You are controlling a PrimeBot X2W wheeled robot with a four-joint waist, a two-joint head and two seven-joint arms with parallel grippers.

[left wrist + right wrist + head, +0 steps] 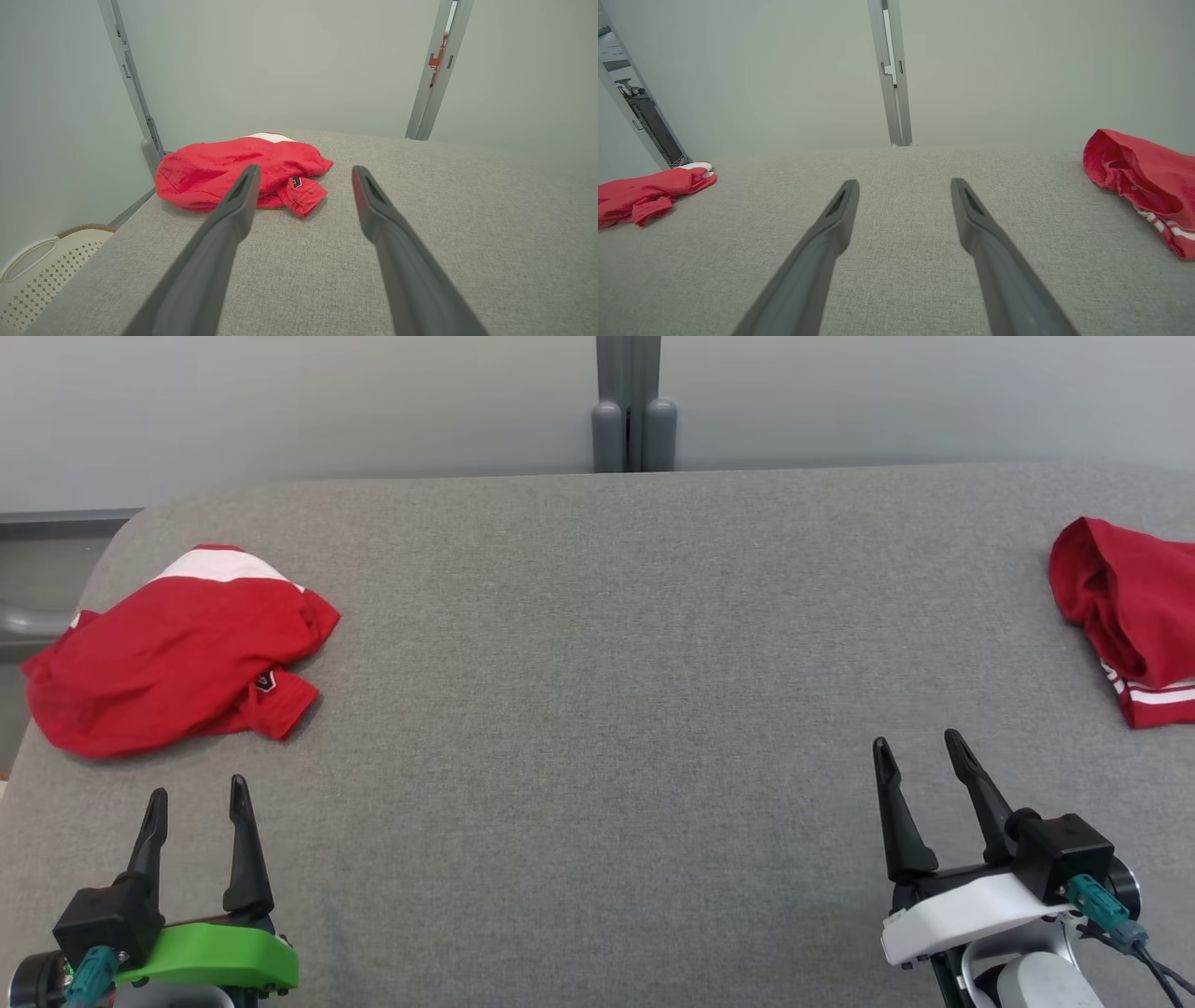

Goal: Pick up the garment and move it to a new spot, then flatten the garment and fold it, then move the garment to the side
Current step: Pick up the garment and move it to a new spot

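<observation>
Red jersey [173, 658] with a white band lies crumpled on the grey padded table [607, 709], far left of the grey post [634, 420] and nearer the robot than it; a second red striped garment [1134, 607] is bunched far right of that post, partly cut off by the head view's edge, and I cannot tell which of the two the task means. The left gripper [198, 787] hovers just short of the jersey, the right gripper [916, 738] hovers right of the post and short of the striped garment — both with jaws spread wide and nothing between them. From the left wrist, the left gripper [304, 169] points just to the right of the red jersey [224, 172], whose loose sleeve hem lies nearest; a white perforated basket [42, 275] sits below the table edge. From the right wrist, the right gripper [903, 181] aims at bare cloth below the post [892, 70], with the striped garment [1134, 172] off to the right. The pick-up looks not yet begun. To do it well, I would come down on a raised fold, pinch through the fabric rather than skim it, and lift clear before carrying it toward the open middle in front of the post.
</observation>
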